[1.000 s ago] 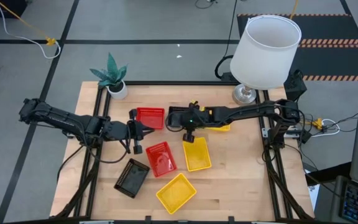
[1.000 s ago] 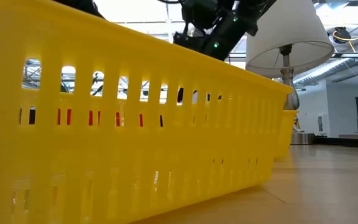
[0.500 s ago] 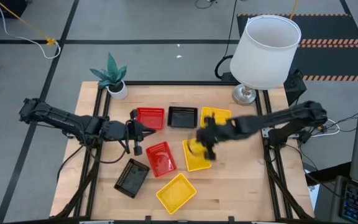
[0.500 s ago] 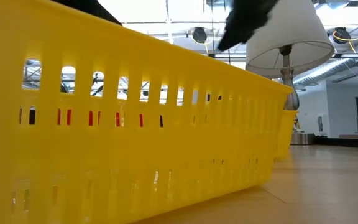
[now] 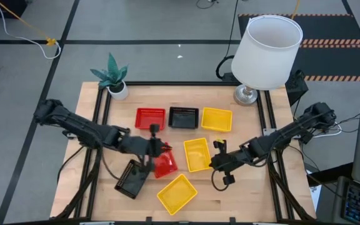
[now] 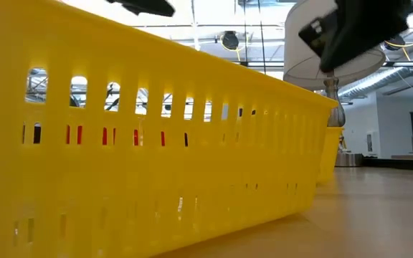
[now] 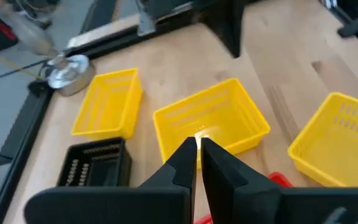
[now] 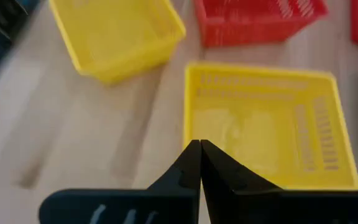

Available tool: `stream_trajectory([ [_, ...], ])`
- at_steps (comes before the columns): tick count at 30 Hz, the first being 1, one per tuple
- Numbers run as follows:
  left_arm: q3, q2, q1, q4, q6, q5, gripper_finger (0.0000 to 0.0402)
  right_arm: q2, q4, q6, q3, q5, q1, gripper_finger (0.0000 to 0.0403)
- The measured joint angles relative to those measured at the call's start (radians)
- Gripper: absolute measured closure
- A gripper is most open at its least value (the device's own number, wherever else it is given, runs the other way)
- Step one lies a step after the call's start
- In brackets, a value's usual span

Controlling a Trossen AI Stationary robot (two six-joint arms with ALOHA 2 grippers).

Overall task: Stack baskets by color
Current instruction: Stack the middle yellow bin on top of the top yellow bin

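1. The right gripper [image 5: 220, 164] hangs with its fingers pressed together and nothing between them, just off the right edge of the middle yellow basket [image 5: 197, 154]. A second ago it was over the back row, above the black basket [image 5: 184, 117]; half a second ago it was over the middle yellow basket; it has since swung out toward the table's right front.
2. In the right wrist view its closed fingers [image 8: 199, 163] point at that same yellow basket [image 8: 267, 134], with another yellow basket [image 8: 115, 34] and a red one [image 8: 258, 18] beyond.
3. The left gripper [image 5: 158, 147] is all but closed, only a sliver showing between the fingers [image 7: 194, 158], and it grips nothing. It sits over the tilted red basket [image 5: 163, 163] in the middle of the table. A second ago it waited further left, beside the back red basket [image 5: 150, 118]; the arm has since reached inward.
4. The back row reads red, black, yellow basket [image 5: 216, 119], the last now fully uncovered since the right arm left it.
5. Nearer the front lie a black basket [image 5: 132, 179] at the left and a yellow basket [image 5: 177, 193] turned at an angle; neither has shifted.
6. The white lampshade [image 5: 269, 51] and the potted plant [image 5: 111, 75] stand at the table's back edge.
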Motion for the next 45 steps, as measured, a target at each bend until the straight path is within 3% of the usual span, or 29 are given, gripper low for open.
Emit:
stream_trajectory([
  [5,0.150,0.184,0.018,-0.108,0.040,0.035,0.0365,0.001,-0.005,-0.042,-0.047,0.001,0.000,0.0401],
  [9,0.240,0.322,0.041,-0.134,0.092,0.058,0.0319,-0.010,-0.050,-0.023,-0.048,0.000,0.013,0.0401],
  [13,0.298,0.430,0.063,-0.165,0.198,0.111,0.0271,-0.039,-0.090,0.012,-0.048,0.000,0.038,0.0400],
  [18,0.325,0.520,0.086,-0.169,0.364,0.153,0.0263,-0.081,-0.096,0.045,-0.048,0.001,0.068,0.0400],
  [23,0.330,0.565,0.107,-0.162,0.480,0.155,0.0284,-0.092,-0.091,0.055,-0.048,0.006,0.092,0.0400],
  [31,0.331,0.587,0.138,-0.164,0.501,0.155,0.0307,-0.091,-0.091,0.060,-0.048,0.009,0.099,0.0401],
  [41,0.331,0.589,0.120,-0.093,0.552,0.096,0.0308,-0.091,-0.091,0.060,-0.047,0.009,0.098,0.0401],
  [45,0.331,0.589,0.121,-0.117,0.546,0.073,0.0291,-0.091,-0.091,0.061,-0.047,0.009,0.098,0.0401],
])
